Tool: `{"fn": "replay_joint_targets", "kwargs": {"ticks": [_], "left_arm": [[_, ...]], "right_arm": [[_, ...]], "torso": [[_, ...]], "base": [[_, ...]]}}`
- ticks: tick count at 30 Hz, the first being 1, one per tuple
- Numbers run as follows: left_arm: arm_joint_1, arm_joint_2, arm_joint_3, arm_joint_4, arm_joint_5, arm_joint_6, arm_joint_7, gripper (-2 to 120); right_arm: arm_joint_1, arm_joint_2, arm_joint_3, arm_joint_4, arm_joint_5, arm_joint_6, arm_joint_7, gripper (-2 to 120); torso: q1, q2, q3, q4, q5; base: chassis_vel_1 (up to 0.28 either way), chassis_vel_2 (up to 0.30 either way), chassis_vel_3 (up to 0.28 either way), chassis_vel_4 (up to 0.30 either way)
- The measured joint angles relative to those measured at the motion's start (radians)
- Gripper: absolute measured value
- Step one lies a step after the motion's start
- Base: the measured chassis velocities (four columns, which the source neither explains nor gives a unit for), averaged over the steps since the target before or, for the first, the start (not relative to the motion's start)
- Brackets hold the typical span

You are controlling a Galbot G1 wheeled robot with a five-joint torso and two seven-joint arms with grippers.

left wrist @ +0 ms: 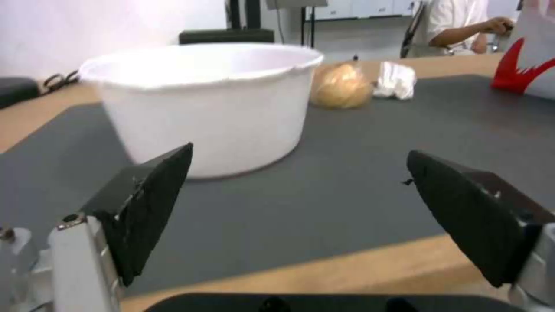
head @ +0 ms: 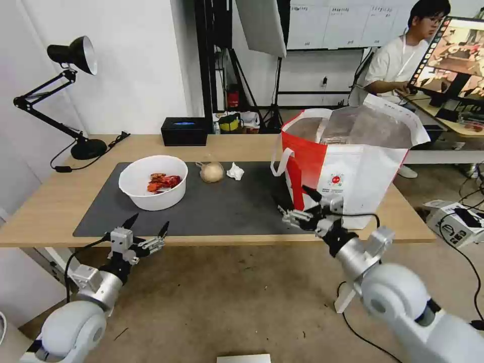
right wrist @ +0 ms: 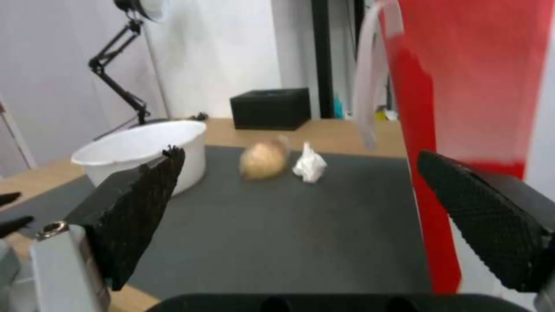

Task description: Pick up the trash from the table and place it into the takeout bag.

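Trash lay in a loose row on the dark grey mat (head: 222, 209) that covered the middle of the table (head: 45, 212). Taking the takeout bag (head: 353, 166) as the landmark, the crumpled tissue (head: 235, 171) sat nearest its red side panel, the small clear bag with the beige lump (head: 212, 172) lay just beyond the tissue, and the white bowl (head: 153, 182) holding red shell scraps stood farthest from it. The takeout bag itself stood upright at the right end of the mat, its mouth open and its foil lining showing.

Both arms were held low at the table's near edge. The left gripper (head: 146, 228) hovered in front of the bowl, well apart from the takeout bag, with its jaws spread wide and nothing between them. The right gripper (head: 302, 206) hung just beside the bag's lower front corner, jaws likewise spread and empty.

Judging by this, no piece was in hand and the work stood between picks, with a clear container already in the takeout bag. The bowl looked the likeliest target for the left gripper; taking it would call for moving forward over the mat and closing on the rim, keeping it level so the scraps stayed inside.
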Motion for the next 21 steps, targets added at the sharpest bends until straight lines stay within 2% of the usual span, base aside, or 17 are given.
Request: {"fn": "replay_joint_targets", "kwargs": {"ticks": [11,21], "left_arm": [[0.079,-0.038,-0.051,0.005,0.011,-0.019,0.025,100],[0.108,-0.065,-0.063,0.025,0.046,-0.048,0.040,100]], "right_arm": [[-0.116,0.050,0.008,-0.057,-0.087,0.093,0.005,100],[-0.180,0.087,0.005,-0.072,-0.127,0.125,0.011,100]], "torso": [[0.000,0.000,0.000,0.0000,0.0002],[0.000,0.000,0.000,-0.0001,0.0002]], "base": [[0.000,0.000,0.000,0.000],[0.000,0.000,0.000,0.000]]}}
